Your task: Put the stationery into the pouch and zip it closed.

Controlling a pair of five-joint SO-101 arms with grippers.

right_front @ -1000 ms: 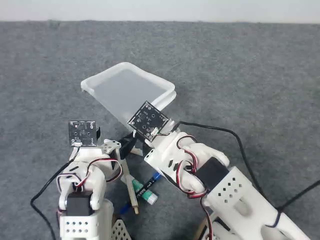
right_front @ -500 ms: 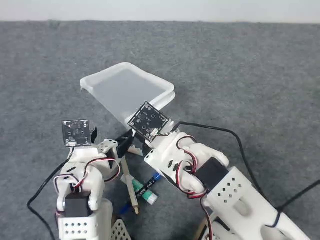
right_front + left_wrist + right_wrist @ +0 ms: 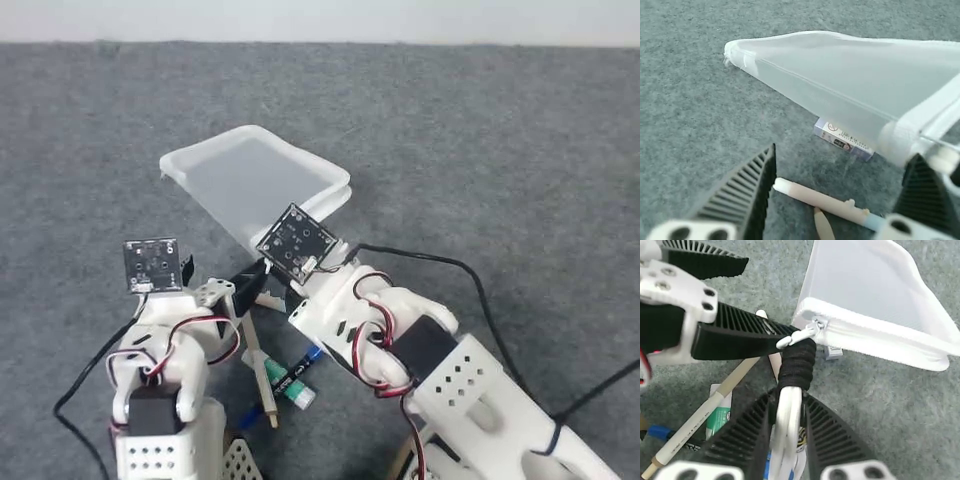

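Pouch (image 3: pixel 250 180) is held by its zipper loop (image 3: pixel 796 365), clamped in right gripper (image 3: pixel 788 401); left gripper (image 3: pixel 842 157) is spread open just beside pouch; pens (image 3: pixel 292 380) are seen on table (image 3: pixel 500 150) near pouch

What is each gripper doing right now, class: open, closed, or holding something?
Left gripper: open, holding nothing.
Right gripper: closed on the zipper pull cord of the pouch.
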